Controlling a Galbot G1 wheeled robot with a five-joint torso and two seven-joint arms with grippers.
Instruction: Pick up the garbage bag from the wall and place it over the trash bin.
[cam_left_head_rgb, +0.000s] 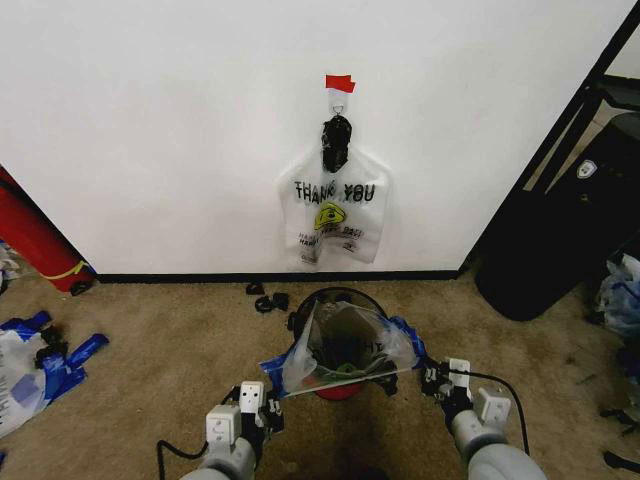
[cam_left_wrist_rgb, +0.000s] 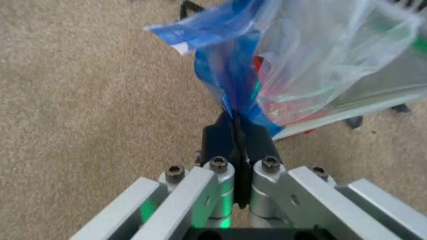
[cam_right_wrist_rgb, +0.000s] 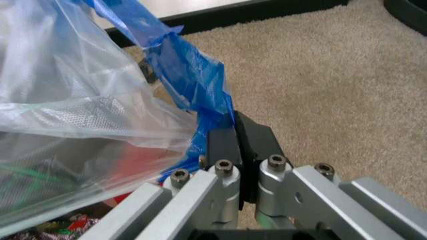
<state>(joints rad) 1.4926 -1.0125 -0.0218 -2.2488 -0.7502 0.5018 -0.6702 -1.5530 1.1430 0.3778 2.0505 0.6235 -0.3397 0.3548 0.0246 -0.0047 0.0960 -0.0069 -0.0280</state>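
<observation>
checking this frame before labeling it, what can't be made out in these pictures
- Bin, head view: the bag stretched over it covers part of its rim and most of its wall; its contents are a blur of red and green.
- Hook on the wall, head view: too small, and the second bag's dark knot covers it.
- Left gripper, right gripper, wrist views: the closed fingertips hide the pinched part of the blue handles.

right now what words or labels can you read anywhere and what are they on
"THANK YOU": black letters on the clear bag hanging on the wall.
Yellow logo and smaller black lines under it on that bag: too small to read.
Label on the large black bin: too small to read.
Garbage bag held by the left gripper and right gripper: no readable text.
</observation>
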